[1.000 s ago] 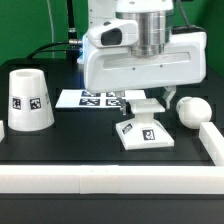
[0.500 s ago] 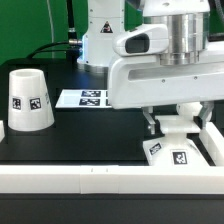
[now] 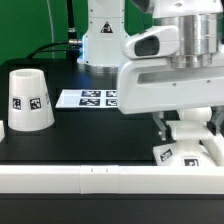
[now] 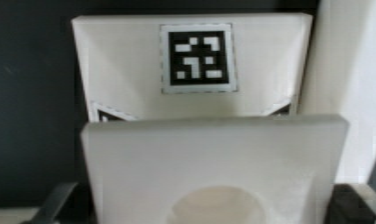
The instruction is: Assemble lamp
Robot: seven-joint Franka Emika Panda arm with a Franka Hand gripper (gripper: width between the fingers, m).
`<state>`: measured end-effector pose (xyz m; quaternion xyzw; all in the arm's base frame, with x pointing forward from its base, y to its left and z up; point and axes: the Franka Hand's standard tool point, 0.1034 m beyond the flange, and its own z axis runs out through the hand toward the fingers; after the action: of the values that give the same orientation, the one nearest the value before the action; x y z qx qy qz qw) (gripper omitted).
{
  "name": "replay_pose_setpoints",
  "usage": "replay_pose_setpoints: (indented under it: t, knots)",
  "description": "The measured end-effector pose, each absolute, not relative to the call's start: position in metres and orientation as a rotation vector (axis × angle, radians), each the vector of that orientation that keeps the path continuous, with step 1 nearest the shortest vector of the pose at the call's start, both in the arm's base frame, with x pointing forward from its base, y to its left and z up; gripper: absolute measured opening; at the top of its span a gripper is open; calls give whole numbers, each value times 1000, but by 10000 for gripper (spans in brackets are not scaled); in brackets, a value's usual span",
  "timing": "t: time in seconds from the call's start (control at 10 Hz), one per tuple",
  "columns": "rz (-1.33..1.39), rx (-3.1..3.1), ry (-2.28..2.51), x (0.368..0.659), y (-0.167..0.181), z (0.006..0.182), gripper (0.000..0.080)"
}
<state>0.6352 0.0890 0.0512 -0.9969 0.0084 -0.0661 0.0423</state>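
With end effector (image 3: 183, 128) closed on the base (image 3: 186, 156), slide flat over the counter (image 3: 100, 135) toward the border (image 3: 90, 178), no tilting.

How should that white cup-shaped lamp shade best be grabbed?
Probably from straight above, pinching the shade near its narrower top: it stands upright, wide end down, tapering upward. The pincer is shut on the base.
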Motion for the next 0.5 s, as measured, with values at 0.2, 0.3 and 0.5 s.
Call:
replay_pose_setpoints:
  t: [0.2,0.3,0.5]
  knots:
    - [-196,-3050,21,635,89,51,533]
    - [-195,-3050,21,635,89,51,533]
    - [-194,-3050,21,635,89,51,665]
